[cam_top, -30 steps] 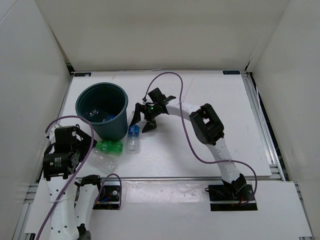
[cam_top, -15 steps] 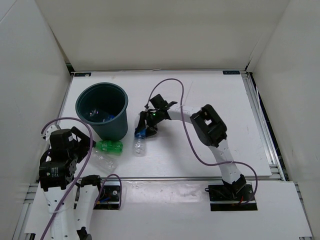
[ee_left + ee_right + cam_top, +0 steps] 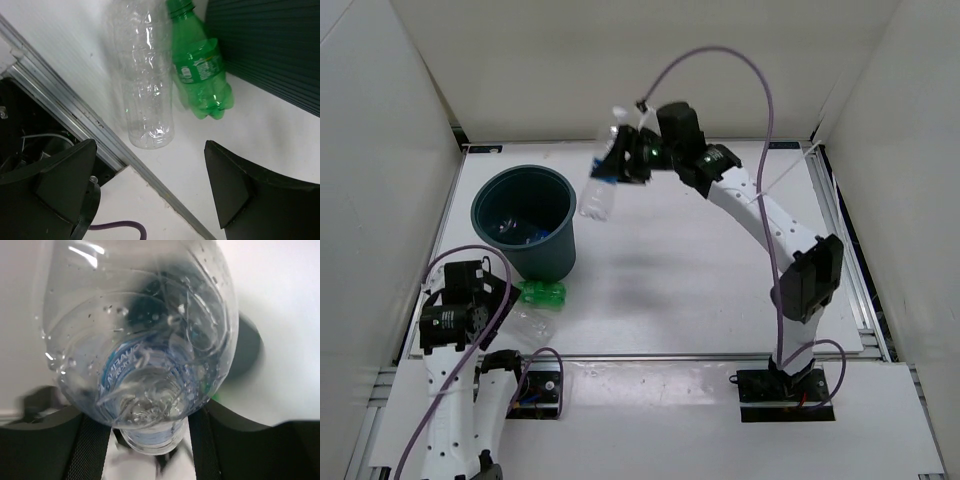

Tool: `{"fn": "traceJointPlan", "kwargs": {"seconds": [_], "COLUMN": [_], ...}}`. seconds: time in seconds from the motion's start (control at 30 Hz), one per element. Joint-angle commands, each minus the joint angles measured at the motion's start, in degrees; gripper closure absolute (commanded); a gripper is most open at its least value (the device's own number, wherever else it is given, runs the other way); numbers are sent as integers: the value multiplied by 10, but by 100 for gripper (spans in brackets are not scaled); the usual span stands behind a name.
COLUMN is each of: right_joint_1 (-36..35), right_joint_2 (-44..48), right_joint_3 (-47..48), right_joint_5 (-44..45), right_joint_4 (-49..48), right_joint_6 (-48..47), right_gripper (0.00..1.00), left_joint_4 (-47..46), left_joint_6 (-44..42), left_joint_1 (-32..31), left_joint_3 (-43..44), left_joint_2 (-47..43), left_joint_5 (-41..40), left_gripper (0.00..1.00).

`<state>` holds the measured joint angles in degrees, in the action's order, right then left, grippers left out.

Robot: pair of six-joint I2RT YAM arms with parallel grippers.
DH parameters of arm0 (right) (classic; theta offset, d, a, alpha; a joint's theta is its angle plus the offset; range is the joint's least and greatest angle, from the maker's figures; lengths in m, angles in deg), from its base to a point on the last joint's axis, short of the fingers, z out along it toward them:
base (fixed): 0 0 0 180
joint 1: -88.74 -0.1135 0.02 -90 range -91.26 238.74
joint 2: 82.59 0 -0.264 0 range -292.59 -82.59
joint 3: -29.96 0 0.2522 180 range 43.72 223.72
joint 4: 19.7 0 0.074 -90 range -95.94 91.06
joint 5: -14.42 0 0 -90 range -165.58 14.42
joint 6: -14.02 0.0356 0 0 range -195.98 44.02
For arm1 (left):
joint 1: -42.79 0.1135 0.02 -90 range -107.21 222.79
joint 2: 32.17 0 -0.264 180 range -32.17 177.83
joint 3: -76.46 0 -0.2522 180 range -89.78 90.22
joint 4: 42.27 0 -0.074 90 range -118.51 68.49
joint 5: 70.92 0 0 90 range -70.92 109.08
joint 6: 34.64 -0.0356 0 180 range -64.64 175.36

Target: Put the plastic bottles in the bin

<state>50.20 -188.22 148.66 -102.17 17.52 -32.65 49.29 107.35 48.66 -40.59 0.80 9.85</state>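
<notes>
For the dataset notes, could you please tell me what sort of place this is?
Likely a robot test cell in a lab: plain white panels enclose a white table edged with aluminium rails.

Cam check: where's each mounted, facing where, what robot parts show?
Top external: above, behind the robot, facing down; left arm, right arm, right gripper holding blue-label bottle aloft near the bin.
Left wrist: on left arm, facing down past open left gripper at clear bottle and green bottle.
Right wrist: looks along the gripped bottle; fingers flank its middle.
Shared: top and left wrist both show the green bottle, bin.
</notes>
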Motion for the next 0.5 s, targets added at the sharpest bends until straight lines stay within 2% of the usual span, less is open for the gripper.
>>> {"fn": "traceJointPlan", "kwargs": {"seconds": [0.0, 0.03, 0.07, 0.17, 0.2, 0.27, 0.33, 0.37, 0.4, 0.47], "right_joint_1": [-48, -55, -62, -97, -105, -122, -150, -166, -173, -184], "right_joint_2": [-53, -79, -134, -201, -201, -211, -238, -244, -244, -226], "right_joint_3": [176, 277, 322, 390, 377, 351, 373, 380, 381, 370], "right_joint_5": [55, 55, 65, 104, 122, 155, 188, 213, 220, 231], "right_joint_4": [-17, -17, -17, -66, -86, -118, -111, -105, -98, -93], "right_joint_6": [-47, -53, -59, -94, -107, -168, -219, -241, -281, -303], "right_gripper": [73, 73, 73, 70, 62, 53, 38, 11, 1, 0], "left_joint_4": [39, 39, 39, 39, 39, 39, 39, 39, 39, 39], "left_joint_6": [13, 4, -2, -32, -41, -66, -81, -87, -93, -93], "left_joint_1": [-2, -2, -2, -2, -2, -2, -2, -2, -2, -2], "left_joint_3": [-8, -8, -8, 3, 10, 10, 15, 15, 15, 10], "left_joint_2": [27, 27, 27, 33, 33, 40, 46, 46, 46, 46], "left_joint_5": [19, 19, 19, 19, 19, 19, 19, 19, 19, 24], "left_gripper": [0, 0, 0, 0, 0, 0, 0, 0, 0, 0]}}
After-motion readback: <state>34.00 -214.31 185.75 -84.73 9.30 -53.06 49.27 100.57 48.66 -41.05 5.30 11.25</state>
